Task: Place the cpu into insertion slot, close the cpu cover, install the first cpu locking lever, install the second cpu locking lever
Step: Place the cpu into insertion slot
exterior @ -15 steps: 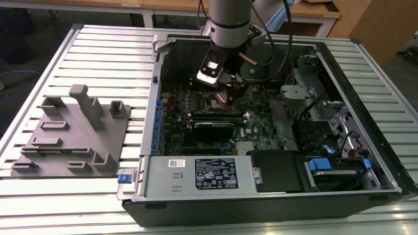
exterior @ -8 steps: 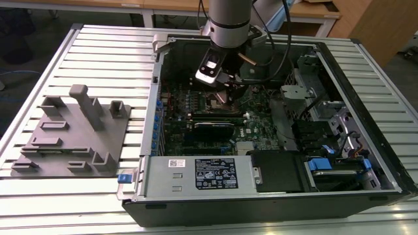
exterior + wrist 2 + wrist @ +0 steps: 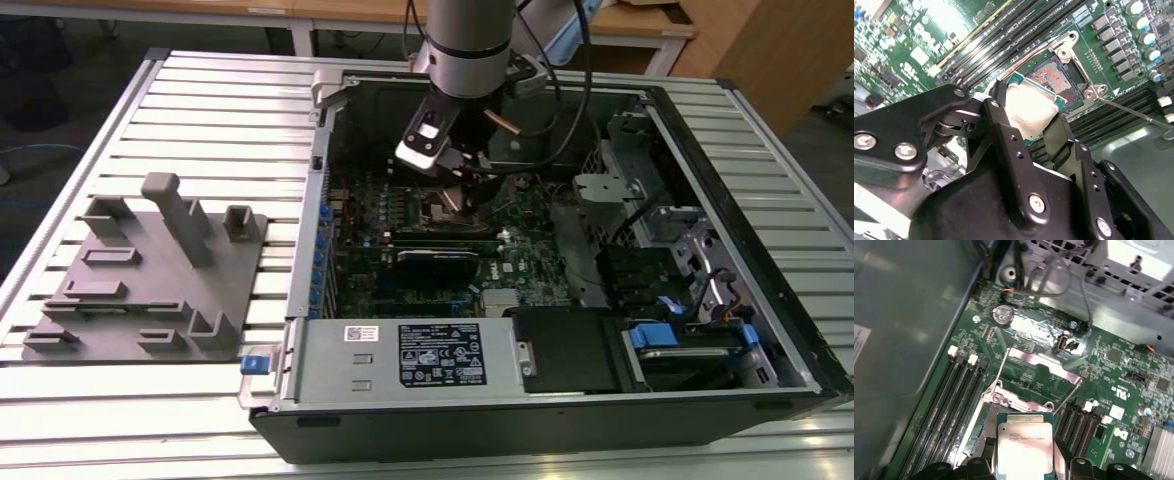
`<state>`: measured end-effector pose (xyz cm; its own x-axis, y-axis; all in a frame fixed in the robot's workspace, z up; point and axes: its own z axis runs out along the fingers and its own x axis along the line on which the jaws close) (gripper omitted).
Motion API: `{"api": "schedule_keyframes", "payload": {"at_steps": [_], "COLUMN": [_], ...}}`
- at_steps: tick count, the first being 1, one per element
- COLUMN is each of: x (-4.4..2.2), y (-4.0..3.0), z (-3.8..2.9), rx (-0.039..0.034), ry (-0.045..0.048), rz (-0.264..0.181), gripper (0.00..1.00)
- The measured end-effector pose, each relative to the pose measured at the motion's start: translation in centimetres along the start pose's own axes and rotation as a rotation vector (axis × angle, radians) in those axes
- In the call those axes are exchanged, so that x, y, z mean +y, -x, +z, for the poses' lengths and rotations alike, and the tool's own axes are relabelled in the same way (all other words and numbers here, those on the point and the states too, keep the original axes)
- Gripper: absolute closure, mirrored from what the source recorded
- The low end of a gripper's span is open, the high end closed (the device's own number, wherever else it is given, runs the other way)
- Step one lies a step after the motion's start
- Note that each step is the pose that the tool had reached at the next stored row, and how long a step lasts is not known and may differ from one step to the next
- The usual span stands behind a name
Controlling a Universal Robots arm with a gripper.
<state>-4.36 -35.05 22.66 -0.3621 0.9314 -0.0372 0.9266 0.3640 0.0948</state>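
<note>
My gripper is shut on the cpu, a flat square chip with a dull silver top, gripped at two opposite edges by the black fingers. It hangs tilted just above the insertion slot, whose copper-coloured contact field lies bare inside a silver rim. In the first wrist view the cpu sits between the fingers over the slot. The cpu cover stands swung open beyond it. Two thin locking levers stick up, unhooked. In the exterior view the gripper hovers over the slot.
The open computer case walls in the green board. Long black memory slots flank the socket. A drive bay and cables lie toward the exterior view's right. A grey fixture rests on the slatted table outside the case.
</note>
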Motion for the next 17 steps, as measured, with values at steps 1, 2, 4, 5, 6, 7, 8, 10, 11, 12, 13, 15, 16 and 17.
{"api": "schedule_keyframes", "payload": {"at_steps": [1,2,4,5,6,7,8,10,11,12,13,15,16,17], "x": [0.0,0.0,-0.01,-0.03,-0.04,-0.04,-0.06,-0.08,-0.08,-0.09,-0.09,-0.1,-0.11,-0.12], "y": [0.0,0.0,0.0,-0.01,-0.01,-0.02,-0.02,-0.03,-0.03,-0.03,-0.04,-0.04,-0.04,-0.05], "z": [0.01,0.02,0.02,0.02,0.02,0.02,0.02,0.02,0.02,0.02,0.02,0.02,0.02,0.02], "rx": [-0.0016,-0.0033,-0.0054,-0.0058,-0.0061,-0.0062,-0.0064,-0.0067,-0.0069,-0.007,-0.0071,-0.0075,-0.0076,-0.0078], "ry": [-0.0006,-0.0013,-0.0022,-0.0023,-0.0024,-0.0024,-0.0025,-0.0026,-0.0026,-0.0027,-0.0028,-0.0029,-0.003,-0.003], "rz": [0.017,0.035,0.057,0.061,0.064,0.065,0.067,0.071,0.072,0.074,0.076,0.079,0.081,0.083], "gripper": [0.46,0.46,0.46,0.46,0.46,0.46,0.46,0.46,0.46,0.46,0.46,0.46,0.46,0.46]}}
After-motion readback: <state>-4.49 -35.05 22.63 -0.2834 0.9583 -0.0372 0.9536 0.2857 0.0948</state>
